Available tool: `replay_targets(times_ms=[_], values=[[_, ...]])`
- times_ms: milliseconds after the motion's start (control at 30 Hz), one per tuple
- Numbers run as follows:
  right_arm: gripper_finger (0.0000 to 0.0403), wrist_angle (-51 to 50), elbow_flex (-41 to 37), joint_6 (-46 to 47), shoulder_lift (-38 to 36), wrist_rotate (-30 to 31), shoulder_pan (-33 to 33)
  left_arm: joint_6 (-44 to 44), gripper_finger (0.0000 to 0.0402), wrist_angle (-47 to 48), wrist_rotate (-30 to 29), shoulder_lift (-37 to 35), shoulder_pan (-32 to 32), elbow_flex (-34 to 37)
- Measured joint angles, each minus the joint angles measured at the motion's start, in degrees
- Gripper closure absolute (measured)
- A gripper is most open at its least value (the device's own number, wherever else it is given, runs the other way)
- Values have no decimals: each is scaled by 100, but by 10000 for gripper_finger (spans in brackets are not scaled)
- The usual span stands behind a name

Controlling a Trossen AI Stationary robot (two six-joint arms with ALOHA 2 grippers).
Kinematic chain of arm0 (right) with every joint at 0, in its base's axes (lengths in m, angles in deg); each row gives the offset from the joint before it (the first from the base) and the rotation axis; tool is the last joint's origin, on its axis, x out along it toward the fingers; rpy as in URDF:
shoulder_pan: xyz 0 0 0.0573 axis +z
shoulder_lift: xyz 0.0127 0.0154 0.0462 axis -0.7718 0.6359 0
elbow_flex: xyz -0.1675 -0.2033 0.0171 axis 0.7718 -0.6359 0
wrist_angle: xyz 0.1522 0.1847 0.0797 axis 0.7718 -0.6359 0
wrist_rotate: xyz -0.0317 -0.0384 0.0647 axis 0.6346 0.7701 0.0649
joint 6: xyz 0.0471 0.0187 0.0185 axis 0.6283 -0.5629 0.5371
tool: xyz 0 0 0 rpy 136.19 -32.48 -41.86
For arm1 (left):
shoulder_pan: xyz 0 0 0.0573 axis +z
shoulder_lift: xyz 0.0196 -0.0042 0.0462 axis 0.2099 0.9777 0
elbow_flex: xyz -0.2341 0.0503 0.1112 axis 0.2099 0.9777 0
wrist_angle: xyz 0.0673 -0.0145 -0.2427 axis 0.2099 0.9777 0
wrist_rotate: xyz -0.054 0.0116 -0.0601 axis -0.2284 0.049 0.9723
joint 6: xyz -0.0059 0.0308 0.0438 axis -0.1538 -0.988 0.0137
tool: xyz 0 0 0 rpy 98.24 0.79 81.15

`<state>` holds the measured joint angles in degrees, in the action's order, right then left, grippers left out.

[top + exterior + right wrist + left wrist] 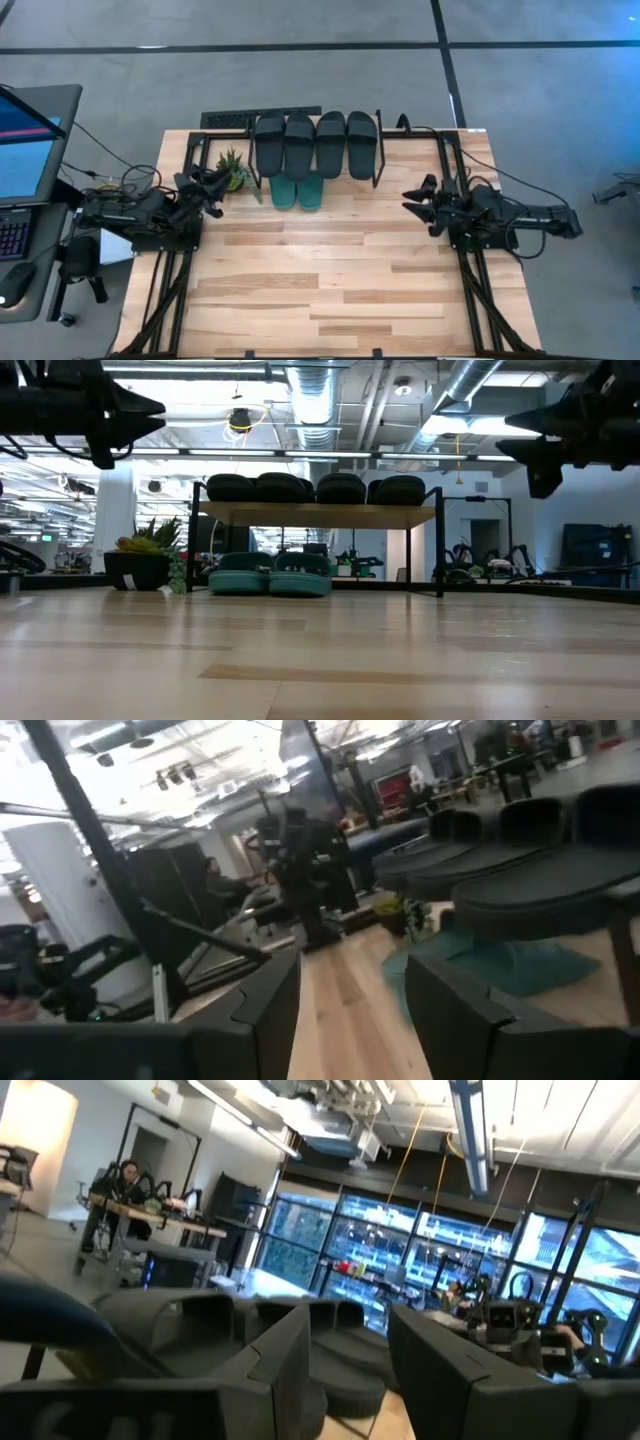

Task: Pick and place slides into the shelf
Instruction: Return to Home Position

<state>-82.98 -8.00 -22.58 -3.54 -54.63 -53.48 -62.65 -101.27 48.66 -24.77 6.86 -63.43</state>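
Left claw (pixel 213 187) and right claw (pixel 418 199) hung open, we saw, flanking the low wood-topped, black-legged shelf (pixel 320 515) bearing four black rubber slides (pixel 331 141).

We see the black slides (pixel 316 142) as matt rubber, the teal slides (pixel 297 191) likewise, the shelf (pixel 318 515) as smooth pale wood on black metal legs, and the table (pixel 340 290) as faintly glossy planked wood.

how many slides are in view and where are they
6. Four black slides lie side by side on the shelf; two teal slides sit together under it. None seems hidden.
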Motion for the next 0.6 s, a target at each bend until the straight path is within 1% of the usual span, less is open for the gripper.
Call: replay_targets(times_ms=[133, 233, 367, 467, 600], values=[[234, 10, -2, -174, -2, -35, 124, 238, 276, 256, 1, 0, 0, 0], [236, -56, -2, -257, -2, -222, 256, 205, 276, 293, 68, 0, 0, 0], [236, -288, -2, -333, -2, -294, 437, -203, 276, 284, 129, 0, 0, 0], [234, -440, -2, -359, -2, -282, 455, -520, 276, 282, 217, 0, 0, 0], [234, -445, -4, -451, -2, -255, 438, -817, 276, 290, 527, 0, 0, 0]])
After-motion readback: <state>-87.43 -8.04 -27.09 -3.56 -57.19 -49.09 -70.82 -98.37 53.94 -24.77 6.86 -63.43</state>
